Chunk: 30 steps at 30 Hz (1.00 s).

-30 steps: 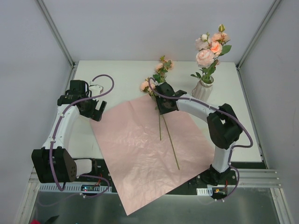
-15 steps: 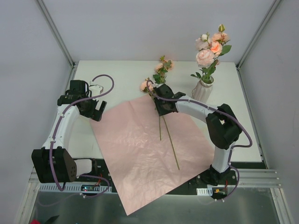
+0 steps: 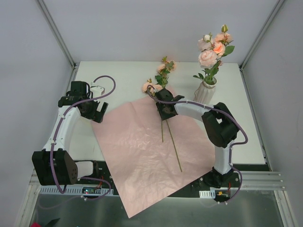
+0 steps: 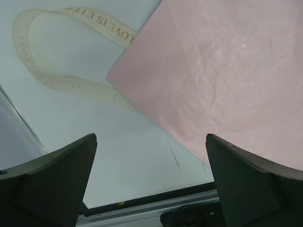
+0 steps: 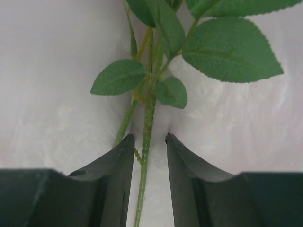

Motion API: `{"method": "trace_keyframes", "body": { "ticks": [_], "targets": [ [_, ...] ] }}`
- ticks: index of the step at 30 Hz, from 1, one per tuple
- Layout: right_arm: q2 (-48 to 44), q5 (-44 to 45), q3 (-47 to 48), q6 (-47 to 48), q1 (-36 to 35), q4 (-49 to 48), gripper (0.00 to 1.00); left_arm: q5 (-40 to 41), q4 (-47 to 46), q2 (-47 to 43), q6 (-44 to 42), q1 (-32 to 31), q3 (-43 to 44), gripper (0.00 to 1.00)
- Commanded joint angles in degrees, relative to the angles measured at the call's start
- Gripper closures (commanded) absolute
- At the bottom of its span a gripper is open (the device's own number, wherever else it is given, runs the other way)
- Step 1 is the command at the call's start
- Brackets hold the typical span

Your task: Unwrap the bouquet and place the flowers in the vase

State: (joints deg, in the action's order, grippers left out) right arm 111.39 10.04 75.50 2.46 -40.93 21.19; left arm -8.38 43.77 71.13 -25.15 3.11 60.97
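Note:
Two loose flowers (image 3: 160, 77) lie with their blooms on the white table beyond the pink paper sheet (image 3: 137, 146), and their thin stems (image 3: 173, 144) run down across it. My right gripper (image 3: 164, 108) is lowered over the stems just below the leaves. In the right wrist view it (image 5: 149, 139) stands open and narrow, straddling one green stem (image 5: 147, 118) with a gap on each side; a second stem (image 5: 124, 124) passes outside the left finger. The off-white vase (image 3: 205, 91) at the back right holds several roses (image 3: 211, 49). My left gripper (image 3: 97, 112) hovers wide open and empty by the paper's left corner.
A cream printed ribbon (image 4: 71, 85) lies looped on the table beside the paper's corner (image 4: 113, 75). The sheet overhangs the table's near edge (image 3: 142, 198). Grey walls enclose the table, and the vase stands just beyond my right forearm.
The right gripper has lowered a little over the stems and narrowed slightly. The left arm has not moved.

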Motion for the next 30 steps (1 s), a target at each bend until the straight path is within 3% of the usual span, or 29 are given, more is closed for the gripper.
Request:
{"method": "trace_keyframes", "body": {
  "ticks": [1, 4, 8, 11, 22, 26, 29, 30],
  "targets": [
    [2.4, 1.5, 1.3, 0.5, -0.1, -0.5, 0.64, 0.8, -0.2, -1.2, -1.2, 0.4, -0.7, 0.01],
    [2.9, 1.3, 1.0, -0.2, -0.1, -1.0, 0.66, 0.9, -0.3, -1.4, -1.3, 0.5, -0.9, 0.01],
    [2.3, 1.6, 1.4, -1.0, -0.4, -1.4, 0.79, 1.1, -0.2, -1.4, -1.3, 0.4, -1.0, 0.01],
    [1.0, 2.1, 2.5, -1.3, -0.5, -1.1, 0.99, 0.9, -0.2, -1.4, -1.2, 0.6, -0.9, 0.01],
    [-12.8, -0.6, 10.4, -0.2, -0.5, -6.2, 0.99, 1.0, -0.1, -1.9, -1.1, 0.6, -0.2, 0.01],
    [-19.7, -2.6, 16.6, 6.0, -0.6, -11.1, 0.99, 0.7, 0.1, -1.7, -0.7, 0.6, 0.3, 0.01],
    [-24.9, -4.8, 19.7, 13.6, -0.7, -18.5, 0.99, 0.7, 0.2, -1.4, -0.1, 0.6, 0.8, 0.01],
    [-26.6, -5.2, 19.0, 16.1, -0.6, -25.1, 0.99, 0.7, 0.1, -1.3, -0.2, 0.5, 1.0, 0.01]
  ]
}}
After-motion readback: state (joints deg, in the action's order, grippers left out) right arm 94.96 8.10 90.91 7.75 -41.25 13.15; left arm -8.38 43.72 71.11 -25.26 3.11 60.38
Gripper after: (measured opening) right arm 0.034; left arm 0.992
